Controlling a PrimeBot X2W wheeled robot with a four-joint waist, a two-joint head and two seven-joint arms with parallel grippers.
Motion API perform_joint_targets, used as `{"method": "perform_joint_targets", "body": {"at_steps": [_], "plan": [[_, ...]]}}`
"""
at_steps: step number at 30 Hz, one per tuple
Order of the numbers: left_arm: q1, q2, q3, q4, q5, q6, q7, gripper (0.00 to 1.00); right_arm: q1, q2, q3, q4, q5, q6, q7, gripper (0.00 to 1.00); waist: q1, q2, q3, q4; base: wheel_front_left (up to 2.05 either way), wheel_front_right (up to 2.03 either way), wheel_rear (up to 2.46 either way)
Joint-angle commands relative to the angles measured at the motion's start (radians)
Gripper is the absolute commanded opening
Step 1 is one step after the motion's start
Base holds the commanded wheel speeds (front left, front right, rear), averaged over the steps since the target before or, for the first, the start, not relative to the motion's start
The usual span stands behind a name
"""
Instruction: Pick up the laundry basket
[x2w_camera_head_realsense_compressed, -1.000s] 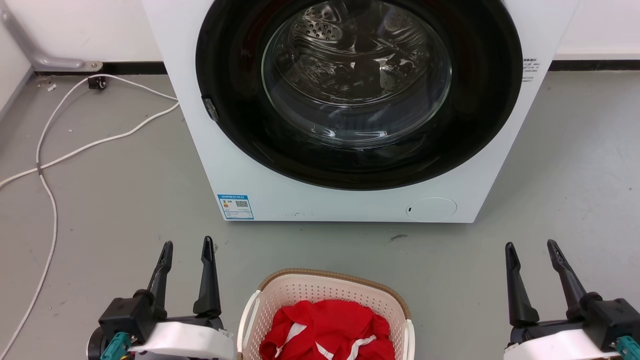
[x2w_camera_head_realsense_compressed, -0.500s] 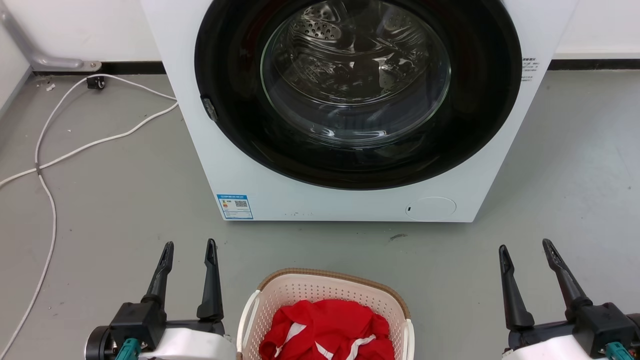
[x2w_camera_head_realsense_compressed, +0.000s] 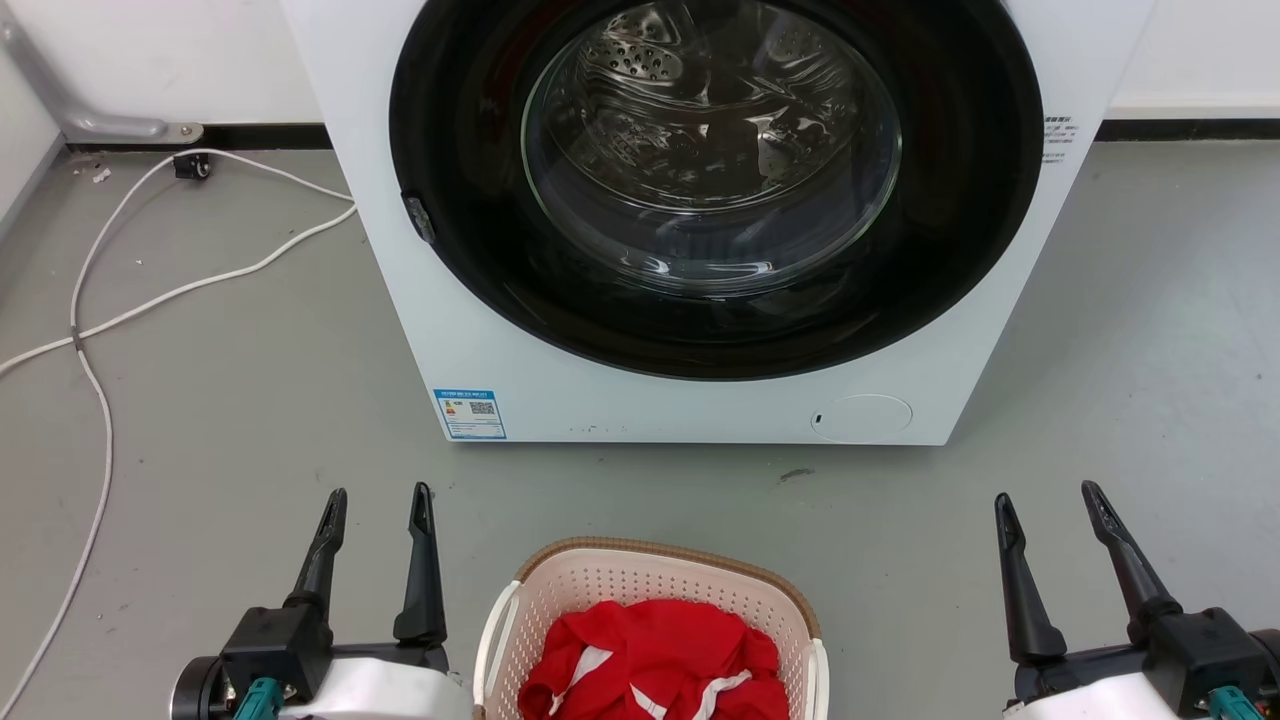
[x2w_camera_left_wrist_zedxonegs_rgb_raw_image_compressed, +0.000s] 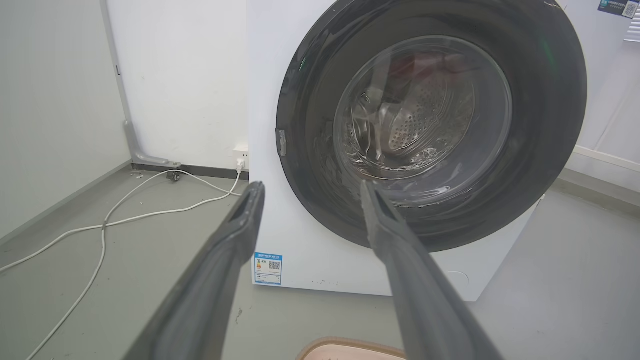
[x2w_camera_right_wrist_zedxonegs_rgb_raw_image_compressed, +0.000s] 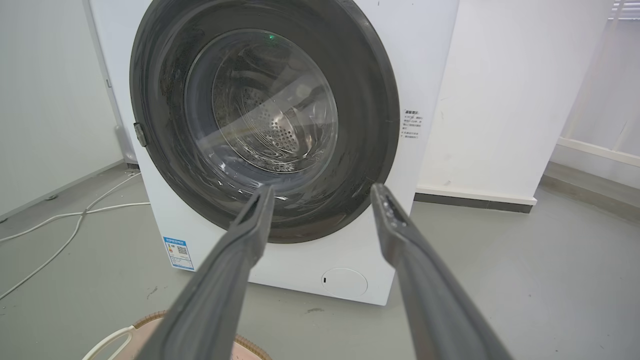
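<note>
The laundry basket (x2w_camera_head_realsense_compressed: 640, 585) sits on the floor (x2w_camera_head_realsense_compressed: 250, 420) nearest the robot, between its arms, red clothing (x2w_camera_head_realsense_compressed: 650, 650) heaped inside. The left end effector (x2w_camera_head_realsense_compressed: 378, 495) hangs just beside it, jaws spread and empty; the right end effector (x2w_camera_head_realsense_compressed: 1045, 497), equally spread and empty, is well apart. Beyond stands the washer (x2w_camera_head_realsense_compressed: 620, 400). Nothing is gripped: reaching, closing and lifting all remain.

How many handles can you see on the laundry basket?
2. The left handle and the right handle sit on opposite sides of the laundry basket. Its near end is cut off, so more may be hidden.
</note>
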Motion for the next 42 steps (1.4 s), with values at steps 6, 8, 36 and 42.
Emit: {"method": "perform_joint_targets", "body": {"at_steps": [6,8,36,42], "plan": [[0.008,0.002,-0.001,-0.001,0.004,0.006,-0.006,1.00,0.011,-0.003,0.002,-0.002,0.003,0.000,-0.003,1.00,0.0000,0.0000,-0.001,0.002,0.00,0.00,0.00],[0.008,0.002,0.000,-0.001,0.004,0.008,-0.006,1.00,0.010,-0.003,0.004,-0.002,0.003,0.000,-0.003,1.00,0.0000,0.0000,0.000,0.001,0.00,0.00,0.00],[-0.353,0.089,0.075,0.485,0.088,-0.108,-0.004,1.00,-0.304,-0.002,0.135,0.507,-0.004,0.000,-0.002,1.00,0.0000,0.0000,0.237,-0.050,0.00,0.00,0.00],[-0.448,0.123,0.030,0.640,0.087,-0.112,-0.004,1.00,-0.397,-0.002,0.191,0.659,0.025,0.000,-0.003,1.00,0.0000,0.0000,0.306,-0.059,0.00,0.00,0.00]]}}
